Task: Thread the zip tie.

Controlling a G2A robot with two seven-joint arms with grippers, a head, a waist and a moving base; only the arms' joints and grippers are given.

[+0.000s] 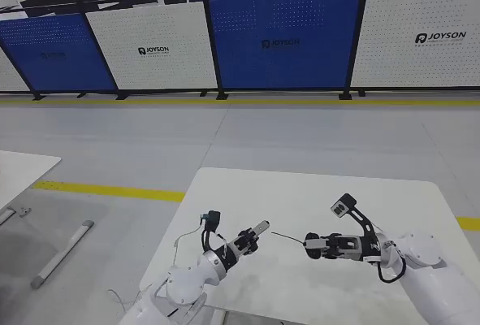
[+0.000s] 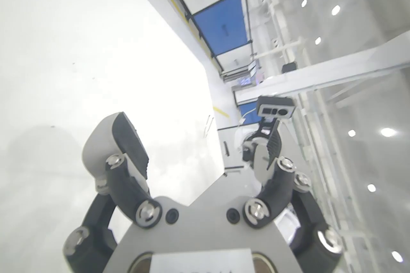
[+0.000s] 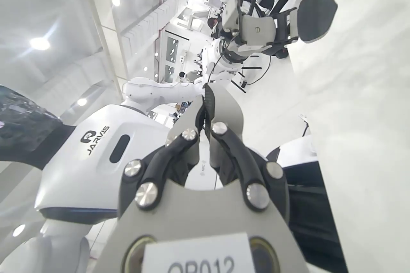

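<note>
Top view: the right gripper [image 1: 309,243] pinches 1 end of the zip tie [image 1: 287,237] above the white table [image 1: 321,191]. The strap juts from its tips toward the left gripper [image 1: 256,232], just apart.
Left wrist view: jaws spread wide, holding nothing.
Right wrist view: jaws pressed together.

A white rectangular table [image 1: 304,195] stands on a glossy pale grey floor [image 1: 264,134]. A yellow floor stripe [image 1: 110,192] shows on either side of it. Along the far side, 2 blue perforated panels [image 1: 284,41] alternate with white perforated panels [image 1: 150,45] in black frames. A second white table [image 1: 16,171] sits at the left edge. Round white ceiling lights [image 2: 335,10] glow overhead.
</note>
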